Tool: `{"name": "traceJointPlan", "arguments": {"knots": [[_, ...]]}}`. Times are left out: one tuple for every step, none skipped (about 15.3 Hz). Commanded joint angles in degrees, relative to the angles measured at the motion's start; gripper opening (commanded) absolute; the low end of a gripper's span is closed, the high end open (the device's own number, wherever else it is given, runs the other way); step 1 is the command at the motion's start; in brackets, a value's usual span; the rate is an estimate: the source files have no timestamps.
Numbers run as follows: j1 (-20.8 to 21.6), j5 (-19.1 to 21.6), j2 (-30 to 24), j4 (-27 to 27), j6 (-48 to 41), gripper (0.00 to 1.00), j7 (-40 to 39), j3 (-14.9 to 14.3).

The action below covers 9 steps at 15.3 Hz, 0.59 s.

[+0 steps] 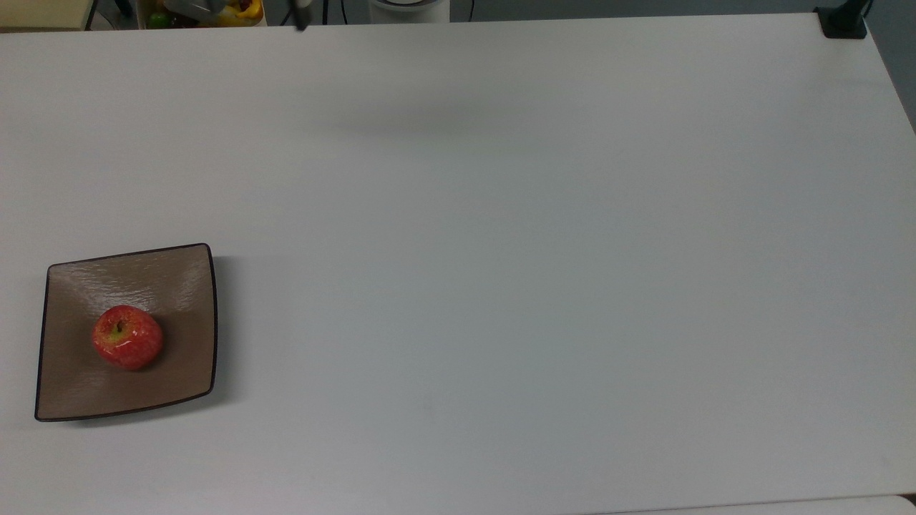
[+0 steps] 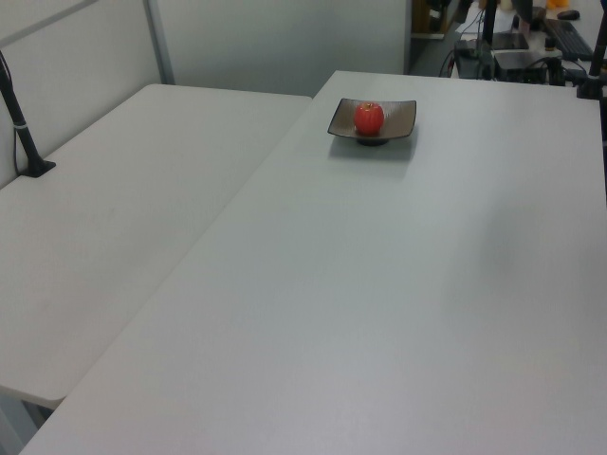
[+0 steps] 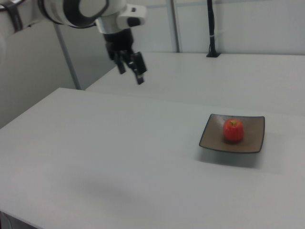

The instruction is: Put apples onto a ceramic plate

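Observation:
A small red apple [image 1: 127,337] with a yellow-green patch at its stem sits upright on the square tan-brown ceramic plate [image 1: 175,286], near the plate's middle in the top view. The apple [image 2: 369,118] and plate [image 2: 400,116] stand at the table's far end in the left view. In the right view, the apple [image 3: 233,130] rests on the plate [image 3: 252,132] at the right. My gripper [image 3: 130,75] hangs open and empty high above the table, far to the left of the plate there. One dark fingertip [image 1: 301,17] pokes in at the top view's upper edge.
A black clamp mount [image 1: 843,21] sits on the table's corner at the top view's upper right. A second white table [image 2: 123,209] adjoins on the left view's left, with a black pole [image 2: 21,123] on it. Coloured clutter [image 1: 207,10] lies beyond the table's far edge.

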Motion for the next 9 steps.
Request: {"name": "traceJointPlan", "arguments": {"knots": [[4.4,0.7,-4.3,-5.0,-4.1,1.00,4.1,-0.1],[6.0,0.2,-5.3,-5.6,-4.6,1.00,4.2,-0.1],[7.6,0.1,-6.1,-7.1,-4.5,1.00,4.1,-0.2],[8.6,0.1,-6.9,-8.6,-4.0,1.00,3.7,-0.1],[9.4,0.0,-6.9,-9.1,-3.9,1.00,3.7,0.2],[9.4,-0.2,-6.8,-9.2,-3.9,1.00,3.4,1.0],[8.9,-0.6,-6.5,-9.2,-3.8,1.00,3.1,2.4],[7.8,-1.1,-6.2,-9.1,-3.6,1.00,1.6,3.9],[5.7,-1.3,-5.8,-9.1,-2.8,1.00,-0.4,5.9]]}}
